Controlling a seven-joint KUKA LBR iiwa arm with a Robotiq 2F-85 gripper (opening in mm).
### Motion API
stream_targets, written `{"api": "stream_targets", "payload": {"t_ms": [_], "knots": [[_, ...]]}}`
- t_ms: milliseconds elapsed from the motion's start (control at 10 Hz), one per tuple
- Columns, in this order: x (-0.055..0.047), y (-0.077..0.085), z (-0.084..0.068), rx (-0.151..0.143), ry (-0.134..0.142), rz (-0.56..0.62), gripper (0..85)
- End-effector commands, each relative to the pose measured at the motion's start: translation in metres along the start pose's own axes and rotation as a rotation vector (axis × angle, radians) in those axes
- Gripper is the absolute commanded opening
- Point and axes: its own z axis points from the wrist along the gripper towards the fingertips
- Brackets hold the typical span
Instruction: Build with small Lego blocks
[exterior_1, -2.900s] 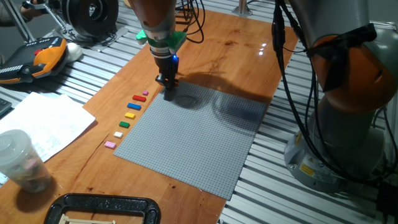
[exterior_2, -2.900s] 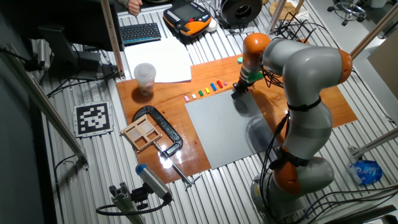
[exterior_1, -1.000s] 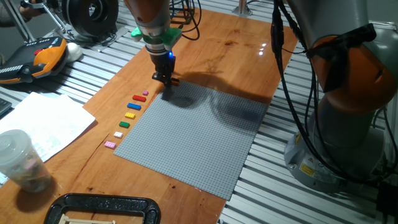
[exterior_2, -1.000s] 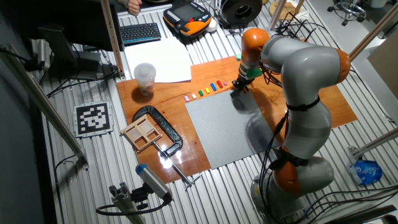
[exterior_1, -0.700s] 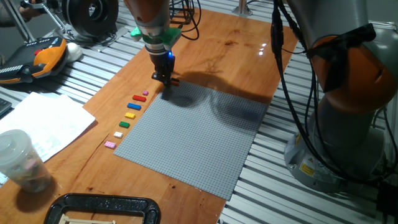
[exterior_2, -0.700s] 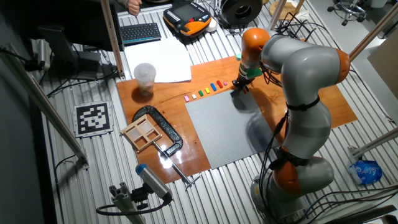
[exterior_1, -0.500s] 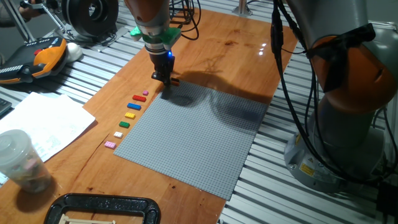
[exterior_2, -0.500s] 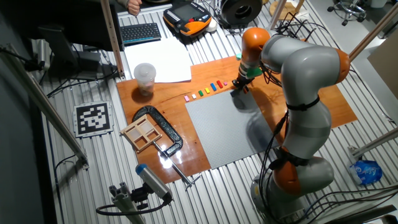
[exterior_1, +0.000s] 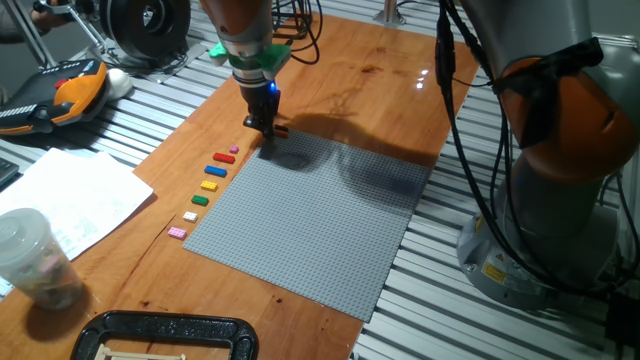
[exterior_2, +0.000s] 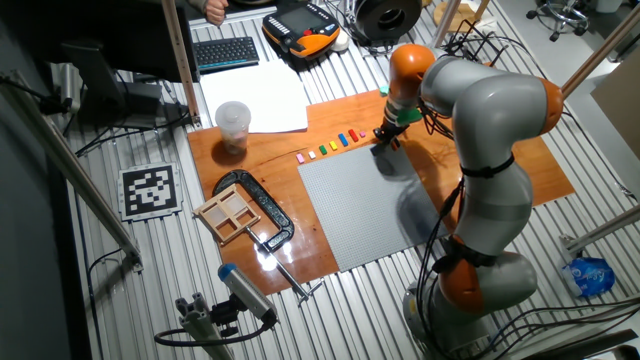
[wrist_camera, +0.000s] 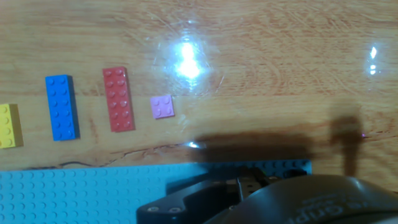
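Fingertips of the gripper (exterior_1: 266, 127) are hard to read: in both fixed views they are small and dark, and in the hand view the gripper's own black body (wrist_camera: 261, 196) fills the lower edge and hides them, so I cannot tell how far apart they stand. An orange block (exterior_1: 281, 129) shows just beside the tips at the far corner of the grey baseplate (exterior_1: 320, 215); whether it is held or only touched cannot be made out. The gripper (exterior_2: 384, 139) hangs over that same corner in the other fixed view.

The hand view cuts off a yellow block (wrist_camera: 9, 126) at the left edge; beside it lie a blue block (wrist_camera: 62, 107), a red block (wrist_camera: 118, 99) and a small pink block (wrist_camera: 163, 107) on the wooden board (wrist_camera: 273, 74). The remaining blocks (exterior_1: 205, 186) lie in a row along the baseplate's left side, near a sheet of paper (exterior_1: 60, 200) and a plastic cup (exterior_1: 30, 258).
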Motion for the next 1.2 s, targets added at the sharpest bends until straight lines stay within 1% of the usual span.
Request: {"api": "stream_targets", "payload": {"t_ms": [0, 200, 300, 400, 500, 600, 700, 900, 1100], "knots": [[0.003, -0.001, -0.002, 0.002, 0.002, 0.002, 0.0], [0.005, -0.002, -0.003, 0.004, 0.004, 0.002, 0.0], [0.006, -0.003, -0.003, -0.004, 0.007, 0.006, 0.0], [0.006, -0.003, -0.004, -0.004, 0.007, 0.004, 17.0], [0.006, -0.004, -0.003, -0.004, 0.007, 0.004, 0.0], [0.007, -0.004, -0.004, -0.007, 0.007, 0.006, 0.0], [0.007, -0.003, -0.006, -0.007, 0.014, 0.015, 17.0], [0.007, 0.001, -0.013, -0.001, 0.028, 0.029, 17.0], [0.003, 0.005, -0.017, -0.001, 0.033, 0.037, 17.0]]}}
